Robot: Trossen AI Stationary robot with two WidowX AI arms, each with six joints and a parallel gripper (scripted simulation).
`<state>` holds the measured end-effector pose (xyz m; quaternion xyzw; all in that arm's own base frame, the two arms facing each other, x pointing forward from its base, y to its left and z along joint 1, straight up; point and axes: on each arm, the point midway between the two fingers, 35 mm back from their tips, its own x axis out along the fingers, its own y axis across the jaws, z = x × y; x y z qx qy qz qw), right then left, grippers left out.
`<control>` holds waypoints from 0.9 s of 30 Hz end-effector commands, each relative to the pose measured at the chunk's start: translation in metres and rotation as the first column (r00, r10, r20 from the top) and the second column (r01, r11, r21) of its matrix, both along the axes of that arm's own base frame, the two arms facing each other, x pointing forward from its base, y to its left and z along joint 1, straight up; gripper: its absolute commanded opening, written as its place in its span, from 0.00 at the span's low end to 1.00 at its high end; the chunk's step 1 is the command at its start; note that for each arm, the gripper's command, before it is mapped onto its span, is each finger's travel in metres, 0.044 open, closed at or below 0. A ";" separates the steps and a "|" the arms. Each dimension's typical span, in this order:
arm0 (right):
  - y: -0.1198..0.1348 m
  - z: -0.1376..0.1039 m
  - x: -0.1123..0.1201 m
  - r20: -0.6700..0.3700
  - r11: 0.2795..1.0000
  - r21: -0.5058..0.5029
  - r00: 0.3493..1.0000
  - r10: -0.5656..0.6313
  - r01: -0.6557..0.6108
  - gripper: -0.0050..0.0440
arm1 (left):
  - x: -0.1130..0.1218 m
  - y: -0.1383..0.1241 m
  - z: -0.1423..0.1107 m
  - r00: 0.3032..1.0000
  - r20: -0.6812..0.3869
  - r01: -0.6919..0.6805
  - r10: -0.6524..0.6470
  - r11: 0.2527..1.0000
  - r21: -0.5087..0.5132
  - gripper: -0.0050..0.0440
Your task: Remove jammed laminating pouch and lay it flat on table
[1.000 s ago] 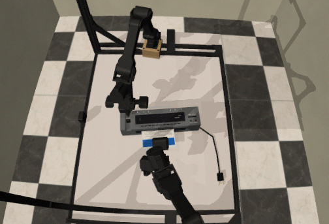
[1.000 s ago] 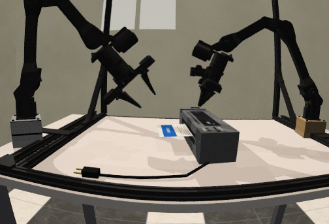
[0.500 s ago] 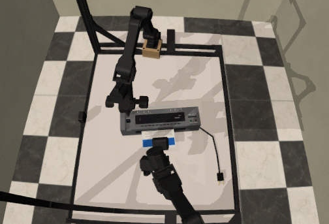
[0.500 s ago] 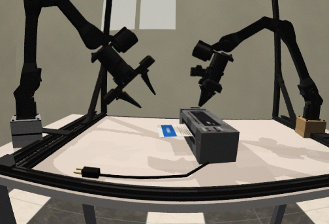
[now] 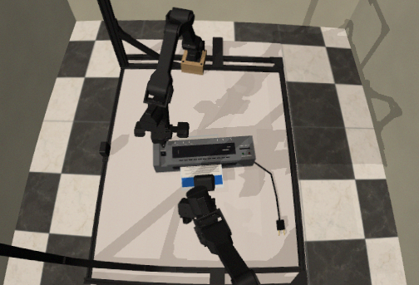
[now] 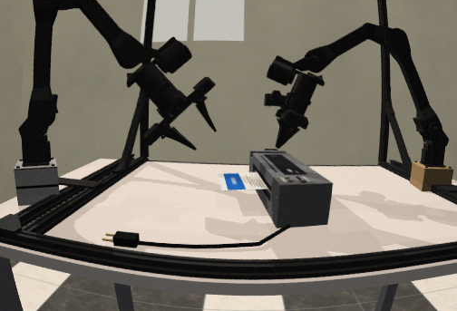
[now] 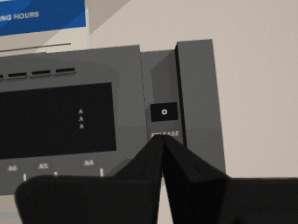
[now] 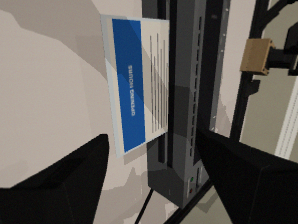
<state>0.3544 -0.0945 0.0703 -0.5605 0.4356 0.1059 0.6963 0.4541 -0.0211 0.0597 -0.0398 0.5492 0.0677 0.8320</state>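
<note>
The grey laminator (image 5: 245,142) (image 6: 301,204) (image 7: 197,90) stands upright on the table. The pouch (image 5: 189,182) (image 6: 234,181) (image 7: 50,20) (image 8: 129,75), with a blue band, sticks out of its slot on the right arm's side; its inner part is hidden. The RELEASE key (image 5: 163,154) (image 7: 164,112) is at the end away from the cord. My left gripper (image 6: 277,146) (image 7: 161,141) is shut and empty, above the laminator near the key, not seen touching it. My right gripper (image 6: 205,140) (image 8: 152,137) is open and empty, above and outward of the pouch.
The power cord (image 5: 273,191) (image 6: 199,246) (image 8: 144,205) runs from the laminator's other end to its plug (image 5: 280,224) (image 6: 126,238) on the right arm's side. A black frame (image 5: 293,179) edges the table. The left arm stands on a tan base (image 5: 193,67) (image 6: 423,178) (image 8: 257,57).
</note>
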 end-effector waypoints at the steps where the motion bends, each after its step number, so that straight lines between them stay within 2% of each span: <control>1: -0.001 0.009 0.004 0.026 1.000 -0.004 1.000 0.000 0.000 0.64 | 0.008 -0.002 0.026 0.998 0.063 -0.001 0.001 1.000 -0.006 0.00; 8: -0.001 0.009 0.004 0.026 1.000 -0.004 1.000 0.000 0.000 0.64 | 0.008 -0.002 0.026 0.998 0.063 -0.001 0.001 1.000 -0.006 0.00; 9: -0.001 0.000 0.005 0.031 1.000 -0.005 1.000 0.001 -0.001 0.64 | 0.004 0.000 0.013 0.999 0.033 0.000 0.000 1.000 -0.003 0.00; 13: -0.002 -0.031 0.009 0.049 1.000 -0.010 0.999 0.005 -0.005 0.64 | 0.004 0.000 0.013 0.999 0.033 0.000 0.000 1.000 -0.003 0.00; 27: -0.002 -0.032 0.009 0.049 1.000 -0.010 0.999 0.005 -0.005 0.64 | 0.004 0.000 0.013 0.999 0.033 0.000 0.000 1.000 -0.003 0.00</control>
